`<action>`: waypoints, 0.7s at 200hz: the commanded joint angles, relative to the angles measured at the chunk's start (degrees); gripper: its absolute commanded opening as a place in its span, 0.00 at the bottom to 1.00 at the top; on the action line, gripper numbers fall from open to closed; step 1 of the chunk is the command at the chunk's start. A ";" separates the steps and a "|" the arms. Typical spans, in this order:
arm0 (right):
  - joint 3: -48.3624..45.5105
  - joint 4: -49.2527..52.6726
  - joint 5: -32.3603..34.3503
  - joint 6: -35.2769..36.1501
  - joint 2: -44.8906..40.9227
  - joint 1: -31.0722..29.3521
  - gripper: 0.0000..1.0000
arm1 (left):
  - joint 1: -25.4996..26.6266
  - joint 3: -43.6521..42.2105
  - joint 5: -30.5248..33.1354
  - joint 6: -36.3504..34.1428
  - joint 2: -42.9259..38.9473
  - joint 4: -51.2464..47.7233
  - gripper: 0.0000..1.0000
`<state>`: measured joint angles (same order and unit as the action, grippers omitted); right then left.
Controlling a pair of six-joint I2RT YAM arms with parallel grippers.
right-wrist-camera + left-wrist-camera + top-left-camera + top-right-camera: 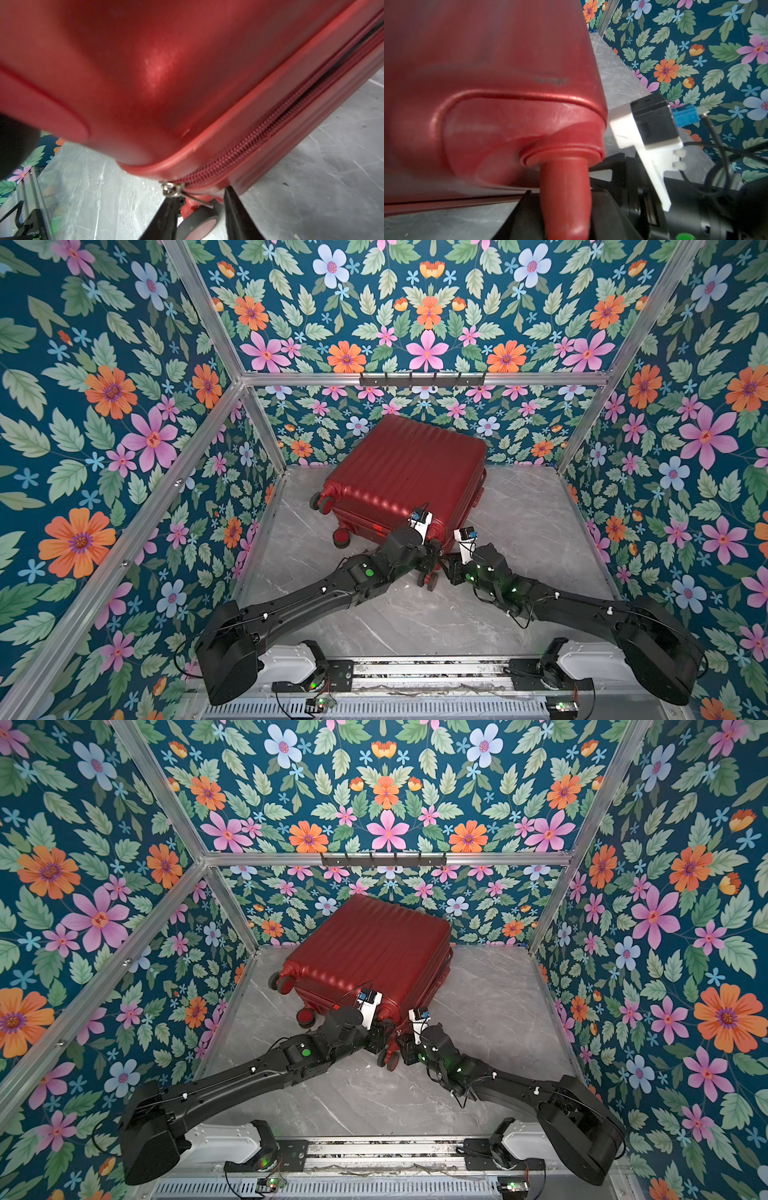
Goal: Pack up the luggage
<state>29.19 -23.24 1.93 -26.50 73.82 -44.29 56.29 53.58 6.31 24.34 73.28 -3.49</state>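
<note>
The luggage, one large dark-red hard-shell suitcase with a ribbed shell, lay flat and closed on the grey marble-patterned worktop, in the far half and near the middle. Its long axis ran from near to far, turned a little to the right. The ribs followed this axis, and the end with the red caster wheels pointed toward the robot and to the left. In both top views three casters showed. The room was a box with three walls of dark teal floral wallpaper, held in a frame of silver aluminium bars, and one dark rail of hooks sat on the far bar. Two black arms met at the near corner of the luggage. The left hand was closed around the red leg of the corner caster. The right hand was just beside it, with its two fingers apart. The one small silver zipper slider lay between their tips, not clamped.
</note>
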 commanded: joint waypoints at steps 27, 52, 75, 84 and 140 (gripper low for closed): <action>1.50 -3.76 1.23 -1.01 2.90 0.08 0.36 | -0.23 0.32 2.50 -0.17 -0.24 8.94 0.00; 1.66 -4.69 1.49 -1.16 3.01 0.28 0.34 | -0.27 0.29 2.48 -0.04 -0.19 8.94 0.00; 1.84 -4.92 0.86 -1.05 2.21 0.35 0.30 | -0.26 0.18 2.40 0.01 -0.23 9.10 0.00; 1.76 -5.13 0.41 -1.02 1.77 0.34 0.28 | -0.22 0.05 2.40 0.01 -0.20 9.11 0.00; 0.21 -7.10 -4.48 -1.68 -0.88 0.35 0.27 | -0.31 0.01 2.56 0.01 -0.33 9.29 0.00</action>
<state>29.52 -22.57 0.34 -27.09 73.60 -43.88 56.29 53.28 6.42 25.12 73.28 -2.87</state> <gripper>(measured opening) 0.264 0.499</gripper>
